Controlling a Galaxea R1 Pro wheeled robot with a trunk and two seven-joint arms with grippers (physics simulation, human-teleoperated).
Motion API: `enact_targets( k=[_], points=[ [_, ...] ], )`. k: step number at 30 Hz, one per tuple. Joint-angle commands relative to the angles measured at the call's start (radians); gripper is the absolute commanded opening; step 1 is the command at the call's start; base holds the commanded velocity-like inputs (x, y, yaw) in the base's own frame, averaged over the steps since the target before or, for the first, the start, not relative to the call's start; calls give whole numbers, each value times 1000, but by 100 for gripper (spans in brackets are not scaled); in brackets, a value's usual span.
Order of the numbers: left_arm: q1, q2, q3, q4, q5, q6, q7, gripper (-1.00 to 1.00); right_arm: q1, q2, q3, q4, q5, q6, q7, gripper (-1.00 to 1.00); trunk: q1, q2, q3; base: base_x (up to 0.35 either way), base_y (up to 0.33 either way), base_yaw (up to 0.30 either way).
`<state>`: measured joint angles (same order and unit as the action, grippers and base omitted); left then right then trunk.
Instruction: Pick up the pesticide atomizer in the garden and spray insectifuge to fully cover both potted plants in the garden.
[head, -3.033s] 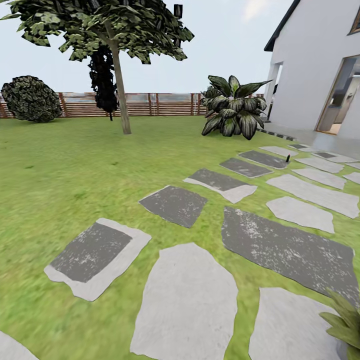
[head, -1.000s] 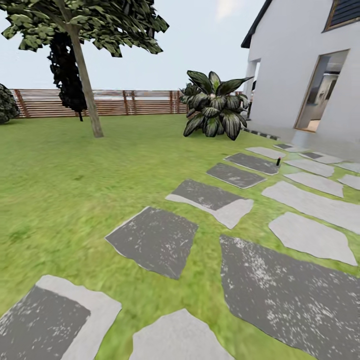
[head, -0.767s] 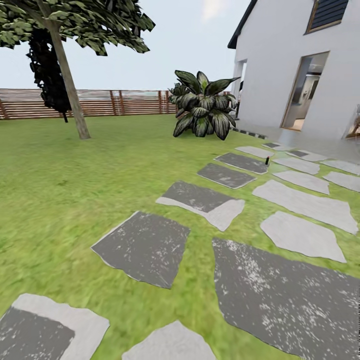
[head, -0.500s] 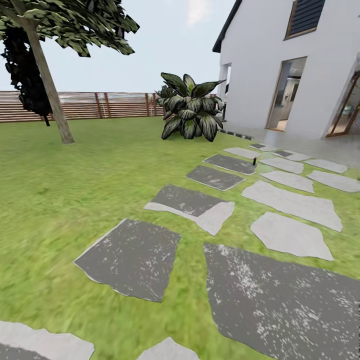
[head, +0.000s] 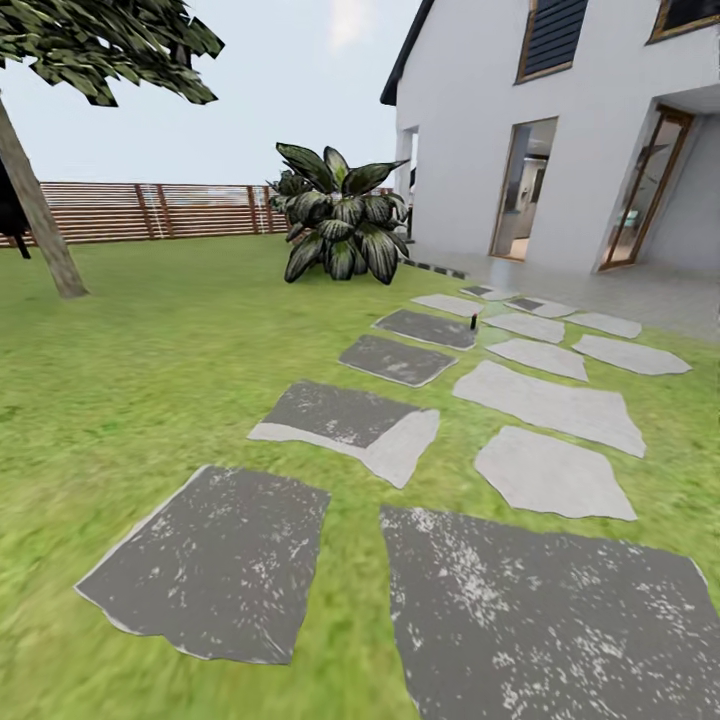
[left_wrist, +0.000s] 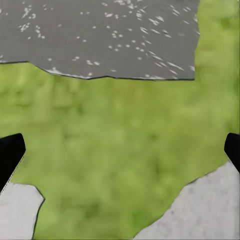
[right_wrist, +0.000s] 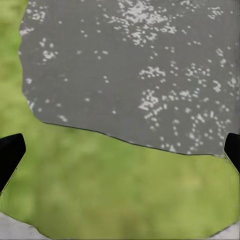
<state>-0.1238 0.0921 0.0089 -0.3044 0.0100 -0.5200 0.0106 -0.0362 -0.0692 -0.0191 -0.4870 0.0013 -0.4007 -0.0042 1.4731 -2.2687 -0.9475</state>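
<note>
I am in the garden, over green lawn (head: 150, 350) crossed by grey stone pavers (head: 350, 420). Far along the path a small dark upright thing (head: 473, 321) stands at a paver's edge; it is too small to tell whether it is the pesticide atomizer. The big leafy plant beside the house is likely one of the potted plants. My left gripper (left_wrist: 120, 155) hangs open over grass between pavers, its black fingertips (left_wrist: 10, 155) far apart with nothing between them. My right gripper (right_wrist: 120, 150) is open too, above a dark paver's edge (right_wrist: 130, 75).
A big plant with broad striped leaves (head: 340, 225) grows beside the white house (head: 480, 120), which has open doorways (head: 520, 190). A tree trunk (head: 35, 230) stands at the left. A slatted wooden fence (head: 170, 210) closes the back of the lawn.
The whole picture has slid leftward, so the camera has turned right and moved along the path. More of the house and its doorways shows; the tree sits nearer the left edge.
</note>
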Motion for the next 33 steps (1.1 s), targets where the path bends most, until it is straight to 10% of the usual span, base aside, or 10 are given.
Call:
enact_targets(
  k=[1,33],
  points=[
    [0,0,0,1,1,-3,1,100,0,0,-1,1,0,-3,0,100,0,0,-1,340,0,-38],
    [0,0,0,1,1,-5,0,100,-1,0,-1,42,2,-6,0,100,0,0,-1,340,0,-2]
  ],
)
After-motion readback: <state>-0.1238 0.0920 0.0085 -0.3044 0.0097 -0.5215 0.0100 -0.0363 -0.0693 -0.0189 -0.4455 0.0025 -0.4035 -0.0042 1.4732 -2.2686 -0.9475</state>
